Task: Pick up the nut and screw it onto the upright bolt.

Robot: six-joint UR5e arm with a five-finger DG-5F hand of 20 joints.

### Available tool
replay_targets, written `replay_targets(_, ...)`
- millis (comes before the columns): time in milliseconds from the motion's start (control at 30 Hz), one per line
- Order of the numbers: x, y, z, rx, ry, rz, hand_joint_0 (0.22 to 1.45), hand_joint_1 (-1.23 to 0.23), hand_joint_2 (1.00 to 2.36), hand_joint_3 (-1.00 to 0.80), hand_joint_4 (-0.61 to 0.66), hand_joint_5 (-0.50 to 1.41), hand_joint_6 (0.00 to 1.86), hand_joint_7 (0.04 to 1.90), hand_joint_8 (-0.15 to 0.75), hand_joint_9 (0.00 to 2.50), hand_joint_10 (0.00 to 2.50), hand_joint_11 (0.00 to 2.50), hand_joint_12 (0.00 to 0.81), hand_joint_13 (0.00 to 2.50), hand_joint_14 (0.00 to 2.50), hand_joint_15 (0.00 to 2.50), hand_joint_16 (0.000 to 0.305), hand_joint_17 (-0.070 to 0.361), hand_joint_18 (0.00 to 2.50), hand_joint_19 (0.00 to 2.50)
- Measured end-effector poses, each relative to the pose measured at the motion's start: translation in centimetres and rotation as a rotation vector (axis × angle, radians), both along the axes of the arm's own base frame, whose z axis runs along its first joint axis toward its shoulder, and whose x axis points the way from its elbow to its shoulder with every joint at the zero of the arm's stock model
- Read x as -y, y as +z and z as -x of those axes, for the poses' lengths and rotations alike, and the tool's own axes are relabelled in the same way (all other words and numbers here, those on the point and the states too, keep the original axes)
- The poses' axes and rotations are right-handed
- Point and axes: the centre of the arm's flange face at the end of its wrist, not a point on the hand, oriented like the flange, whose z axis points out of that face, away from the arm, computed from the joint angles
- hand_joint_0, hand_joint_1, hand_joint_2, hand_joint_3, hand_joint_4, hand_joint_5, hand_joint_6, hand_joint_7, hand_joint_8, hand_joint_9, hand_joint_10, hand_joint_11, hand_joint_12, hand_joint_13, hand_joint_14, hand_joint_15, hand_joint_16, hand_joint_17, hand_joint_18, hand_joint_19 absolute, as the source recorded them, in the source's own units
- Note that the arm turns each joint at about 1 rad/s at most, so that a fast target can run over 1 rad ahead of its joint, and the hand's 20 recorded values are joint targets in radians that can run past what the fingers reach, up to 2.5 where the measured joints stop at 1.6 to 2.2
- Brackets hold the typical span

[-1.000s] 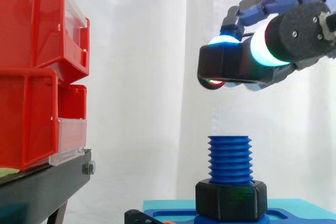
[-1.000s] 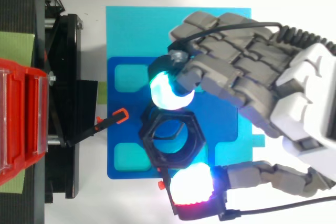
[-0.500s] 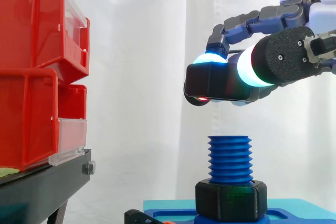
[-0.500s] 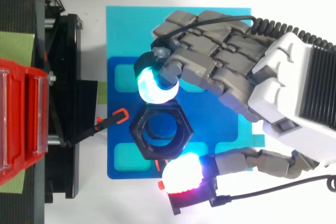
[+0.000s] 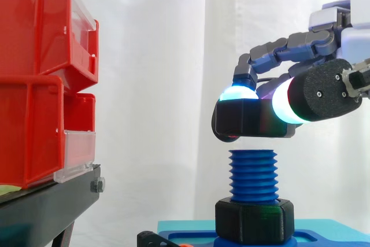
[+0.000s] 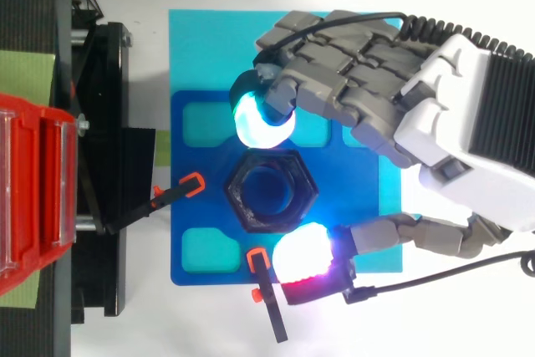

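One risk stands out: the nut (image 6: 238, 198) hangs just above the bolt (image 5: 252, 174), and if it meets the top thread tilted or off-centre it may cross-thread or jam. A light pinch could also let it slip once turning starts. The hand (image 6: 435, 106) pinches the nut between glowing pads (image 6: 264, 120) at its 12 and 5 o'clock in the top view. The nut looks black, six-sided and chunky, with the blue bolt showing through its hole. A second black hex collar (image 5: 254, 221) sits at the bolt's foot.
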Motion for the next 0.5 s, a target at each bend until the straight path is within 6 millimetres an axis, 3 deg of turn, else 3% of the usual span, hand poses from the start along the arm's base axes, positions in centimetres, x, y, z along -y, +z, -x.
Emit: replay_targets(500, 0.46, -0.30, 0.17, -0.019, 0.007, -0.008, 0.53, -0.65, 1.00, -0.50, 0.33, -0.20, 0.52, 1.44, 0.343, 0.44, 0.00, 0.10, 0.375, 0.40, 0.00, 0.00, 0.054, 0.122, 0.50, 0.04)
